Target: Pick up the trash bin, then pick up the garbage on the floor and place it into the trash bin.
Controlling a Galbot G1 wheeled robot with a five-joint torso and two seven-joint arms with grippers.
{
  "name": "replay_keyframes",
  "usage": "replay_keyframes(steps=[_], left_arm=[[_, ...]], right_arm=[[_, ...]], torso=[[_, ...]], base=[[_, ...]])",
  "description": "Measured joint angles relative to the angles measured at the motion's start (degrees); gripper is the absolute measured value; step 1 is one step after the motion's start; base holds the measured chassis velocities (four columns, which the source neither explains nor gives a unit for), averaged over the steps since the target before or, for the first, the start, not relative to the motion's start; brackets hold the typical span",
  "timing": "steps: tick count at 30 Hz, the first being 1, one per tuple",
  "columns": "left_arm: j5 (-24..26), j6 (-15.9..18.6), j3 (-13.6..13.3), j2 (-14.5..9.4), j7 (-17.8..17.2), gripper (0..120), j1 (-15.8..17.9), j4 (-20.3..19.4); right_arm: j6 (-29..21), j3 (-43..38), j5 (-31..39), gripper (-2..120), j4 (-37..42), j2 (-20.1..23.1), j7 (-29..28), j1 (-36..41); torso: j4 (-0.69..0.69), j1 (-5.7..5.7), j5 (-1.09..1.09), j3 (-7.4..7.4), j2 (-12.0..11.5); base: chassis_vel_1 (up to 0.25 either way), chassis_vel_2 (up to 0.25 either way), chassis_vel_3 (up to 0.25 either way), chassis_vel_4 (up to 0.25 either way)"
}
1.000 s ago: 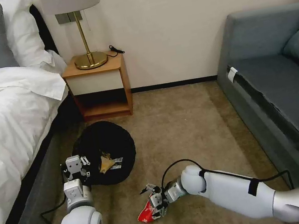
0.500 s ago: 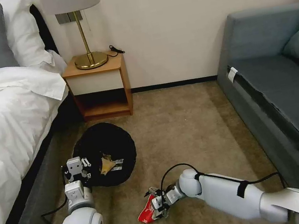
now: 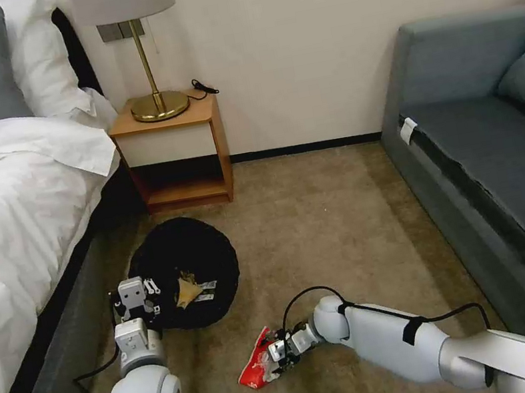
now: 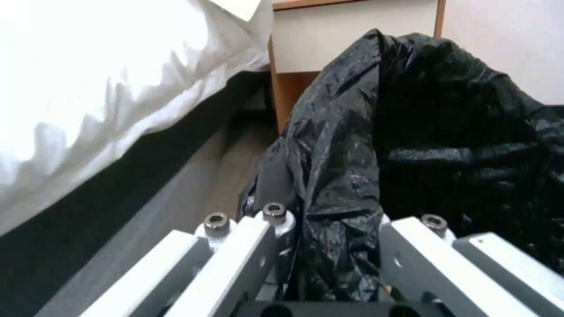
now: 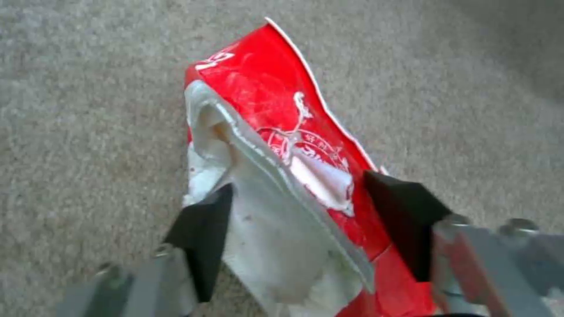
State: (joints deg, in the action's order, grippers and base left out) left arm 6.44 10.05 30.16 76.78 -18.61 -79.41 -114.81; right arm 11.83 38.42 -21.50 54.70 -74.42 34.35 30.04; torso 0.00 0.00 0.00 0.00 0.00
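Right fingers: two black pads (image 5: 200,237) stand apart on either side of the red-and-white wrapper (image 5: 282,176), one at each long edge, not visibly pressed shut on it.
Right gripper: low over the floor (image 3: 348,222), its tips at the wrapper (image 3: 255,368) in the head view (image 3: 278,356).
Right arm: stretched nearly flat from the robot's right side toward the middle of the carpet, wrist leading, a black cable looping over the forearm.
Wrapper: lies on the carpet, crumpled and torn open, white inner face showing beside the red printed face; its long axis runs away from the gripper, the pointed red end farthest from the fingers.
Left fingers: clamped on the black-bagged rim of the trash bin (image 4: 411,145), one finger (image 4: 235,259) on the outer side of the folded plastic.
Left gripper: at the bin's near rim (image 3: 143,305), on the side toward the bed (image 3: 9,221).
Left arm: raised upright from the lower left, wrist pointing forward.
Trash bin: mouth turned up toward the head camera (image 3: 184,271), between bed and right arm, in front of the nightstand (image 3: 177,154); a tan scrap (image 3: 186,290) lies inside.
Room: sofa (image 3: 497,141) along the right.
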Motion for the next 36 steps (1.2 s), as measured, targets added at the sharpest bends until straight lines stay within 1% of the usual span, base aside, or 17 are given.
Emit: replay_keyframes(steps=[1,2,3,8,9,13,14,16,22,28,31,33,35,36], left_arm=[[0.0,-0.03,-0.01,0.02,0.0,4,0.0,0.03],[0.0,-0.03,-0.02,0.02,0.01,4,0.0,0.04],[0.0,-0.03,-0.02,0.02,0.01,4,0.0,0.04],[0.0,-0.08,-0.05,-0.01,0.04,4,-0.1,0.07],[0.0,-0.08,-0.05,-0.01,0.04,4,-0.1,0.07],[0.0,-0.19,-0.06,-0.05,0.05,4,-0.33,0.08],[0.0,-0.19,-0.06,-0.05,0.05,4,-0.33,0.08],[0.0,-0.21,-0.06,-0.08,0.05,4,-0.45,0.03],[-0.09,-0.54,0.07,-0.48,0.07,4,-1.33,-0.11],[-0.11,-0.88,0.31,-1.14,0.07,4,-2.01,-0.17],[0.13,-1.05,0.48,-1.39,0.06,4,-2.46,-0.53],[0.15,-1.07,0.48,-1.44,0.06,4,-2.58,-0.6],[0.17,-1.1,0.47,-1.71,0.06,4,-3.31,-1.13],[0.17,-1.1,0.47,-1.75,0.06,4,-3.41,-1.22]], right_arm=[[0.0,-0.08,0.0,52,0.03,-0.01,0.0,0.11],[0.0,-0.16,0.02,49,0.06,-0.03,0.0,0.21],[0.0,-0.16,0.02,49,0.06,-0.03,0.0,0.21],[0.01,-0.63,0.15,28,0.18,-0.04,0.01,0.47],[0.01,-0.63,0.15,28,0.18,-0.04,0.01,0.47],[0.01,-1.58,0.52,9,0.94,0.34,0.08,0.74],[0.01,-1.58,0.52,9,0.94,0.34,0.08,0.74],[-0.05,-2.02,0.82,0,1.6,0.63,0.17,0.98],[-0.34,-4.76,1.63,0,3.8,1.45,0.22,2.02],[-0.75,-9.52,2.3,0,6.2,2.45,0.27,3.31],[-1.26,-15.43,2.34,0,7.35,2.71,0.41,4.79],[-1.34,-16.8,2.34,0,7.54,2.71,0.41,5.12],[-1.73,-23.79,2.35,0,8.2,2.62,0.35,6.71],[-1.77,-25.26,2.36,0,8.33,2.59,0.3,7.0]], torso=[[0.0,0.0,0.0,0.0,0.0],[0.0,0.0,0.0,0.0,0.0],[0.0,0.0,0.0,0.0,0.0],[0.0,0.0,0.01,0.0,0.0],[0.0,0.0,0.01,0.0,0.0],[0.0,0.0,0.0,0.0,0.0],[0.0,0.0,0.0,0.0,0.0],[0.0,0.0,0.0,0.0,0.0],[0.0,0.0,0.0,0.0,0.0],[0.0,0.0,0.0,0.0,0.0],[0.0,0.01,0.01,0.0,0.0],[0.0,0.01,0.0,0.0,0.0],[0.0,0.01,0.02,0.0,0.0],[0.0,0.01,0.01,0.0,0.0]], base=[[0.0,0.0,0.0,0.0],[0.0,0.0,0.0,0.0],[0.0,0.0,0.0,0.0],[0.0,0.0,0.0,0.0],[0.0,0.0,0.0,0.0],[0.0,0.0,0.0,0.0],[0.0,0.0,0.0,0.0],[0.0,0.0,0.0,0.0],[0.0,0.0,0.0,0.0],[0.0,0.0,0.0,0.0],[0.0,0.0,0.0,0.0],[0.0,0.0,0.0,0.0],[0.0,0.0,0.0,0.0],[0.0,0.0,0.0,0.0]])
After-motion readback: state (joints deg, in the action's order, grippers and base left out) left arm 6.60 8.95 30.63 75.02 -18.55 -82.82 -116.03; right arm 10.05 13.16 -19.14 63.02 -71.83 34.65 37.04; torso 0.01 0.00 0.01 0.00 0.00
